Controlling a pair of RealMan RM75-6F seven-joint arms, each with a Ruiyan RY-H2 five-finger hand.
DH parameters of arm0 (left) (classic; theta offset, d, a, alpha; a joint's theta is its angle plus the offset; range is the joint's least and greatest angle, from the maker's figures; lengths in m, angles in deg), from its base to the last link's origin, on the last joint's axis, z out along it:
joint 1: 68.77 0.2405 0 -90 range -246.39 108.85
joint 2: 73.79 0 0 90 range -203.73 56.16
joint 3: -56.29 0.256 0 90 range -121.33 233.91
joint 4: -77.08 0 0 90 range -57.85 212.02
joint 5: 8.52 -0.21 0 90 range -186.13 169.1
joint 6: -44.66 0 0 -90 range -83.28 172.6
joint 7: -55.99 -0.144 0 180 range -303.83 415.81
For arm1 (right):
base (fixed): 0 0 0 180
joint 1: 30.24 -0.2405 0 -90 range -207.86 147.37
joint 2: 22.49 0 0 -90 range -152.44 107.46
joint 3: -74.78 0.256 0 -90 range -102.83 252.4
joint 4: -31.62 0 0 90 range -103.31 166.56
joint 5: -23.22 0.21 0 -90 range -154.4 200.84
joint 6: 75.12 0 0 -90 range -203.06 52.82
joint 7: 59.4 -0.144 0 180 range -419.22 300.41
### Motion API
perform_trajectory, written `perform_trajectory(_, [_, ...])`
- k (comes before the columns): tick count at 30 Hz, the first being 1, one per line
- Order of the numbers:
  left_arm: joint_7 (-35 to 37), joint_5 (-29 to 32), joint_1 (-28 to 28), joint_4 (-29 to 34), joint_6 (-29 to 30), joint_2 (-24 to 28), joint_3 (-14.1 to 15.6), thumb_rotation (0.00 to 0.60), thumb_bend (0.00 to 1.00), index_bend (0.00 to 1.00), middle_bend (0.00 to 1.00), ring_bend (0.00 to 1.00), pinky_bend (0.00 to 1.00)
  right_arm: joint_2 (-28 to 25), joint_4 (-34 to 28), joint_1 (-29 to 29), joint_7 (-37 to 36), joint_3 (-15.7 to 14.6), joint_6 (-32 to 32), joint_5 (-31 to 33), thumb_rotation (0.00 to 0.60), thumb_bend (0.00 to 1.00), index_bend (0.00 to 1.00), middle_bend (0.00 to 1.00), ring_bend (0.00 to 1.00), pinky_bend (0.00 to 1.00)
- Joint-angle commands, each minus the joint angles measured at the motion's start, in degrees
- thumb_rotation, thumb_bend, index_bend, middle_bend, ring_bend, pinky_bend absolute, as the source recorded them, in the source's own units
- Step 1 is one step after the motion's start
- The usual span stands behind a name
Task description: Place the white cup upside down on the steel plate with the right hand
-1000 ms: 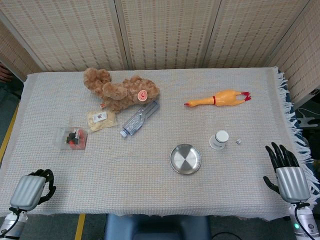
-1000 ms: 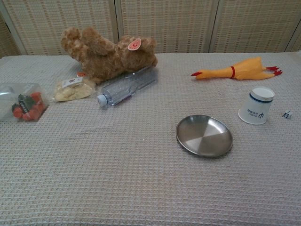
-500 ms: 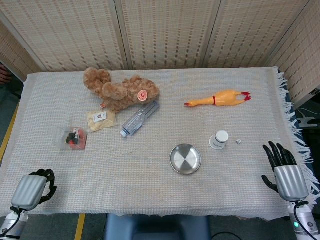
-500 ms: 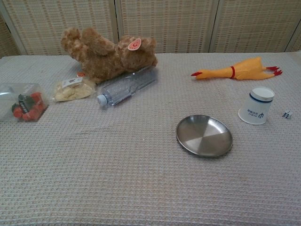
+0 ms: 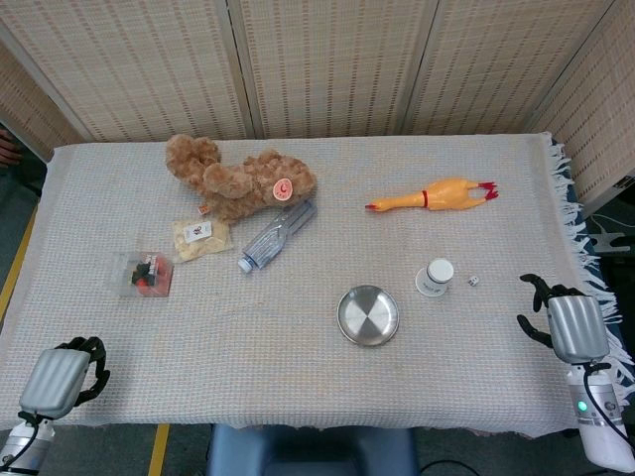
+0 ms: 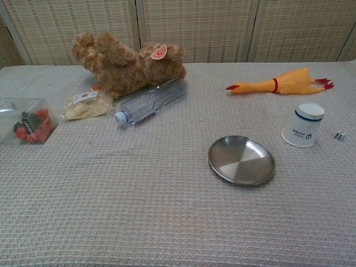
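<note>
**Operator:** Report the layout, left to right.

**Me:** My left hand hovers at the near left table edge, fingers curled in, holding nothing; I judge it parked, since the task does not call for it. Next: a clear box of red items, a snack packet, a teddy bear and a plastic bottle lying against it. These sit well apart from the work area. The steel plate lies bare at centre-right. The white cup stands mouth-down already, just right of the plate and not touching it. A small die lies near the cup, a rubber chicken behind it. My right hand hovers at the right table edge, near the cup but apart from it, holding nothing.

**Operator:** Anything unclear?

**Me:** My right fingers are bent forward and mostly hidden behind the back of the hand; I cannot tell their spread. The chest view shows neither hand. The box contents and the cup's printing are too small to read.
</note>
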Motion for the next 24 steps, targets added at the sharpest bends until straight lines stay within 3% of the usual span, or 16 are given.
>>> perform_trajectory(1, [-0.52, 0.54, 0.01, 0.15, -0.21, -0.10, -0.13, 0.600, 0.37, 0.27, 0.39, 0.37, 0.56, 0.93, 3.86, -3.03, -3.02, 0.44, -3.83, -0.27, 0.600, 0.11, 0.34, 0.68, 0.67, 0.73])
perform_trajectory(10, [-1.26, 0.67, -0.28, 0.32, -0.97, -0.19, 0.14, 0.600, 0.37, 0.27, 0.39, 0.37, 0.55, -0.79, 6.00, -10.32, -5.31, 0.98, -19.06, 4.44, 0.600, 0.11, 0.38, 0.75, 0.75, 0.81])
perform_trajectory(24, [-0.71, 1.03, -0.50, 0.26, -1.47, -0.08, 0.17, 0.600, 0.37, 0.27, 0.39, 0.37, 0.56, 0.98, 10.73, -15.14, -3.59, 0.67, -27.84, 8.94, 0.600, 0.22, 0.41, 0.77, 0.78, 0.84])
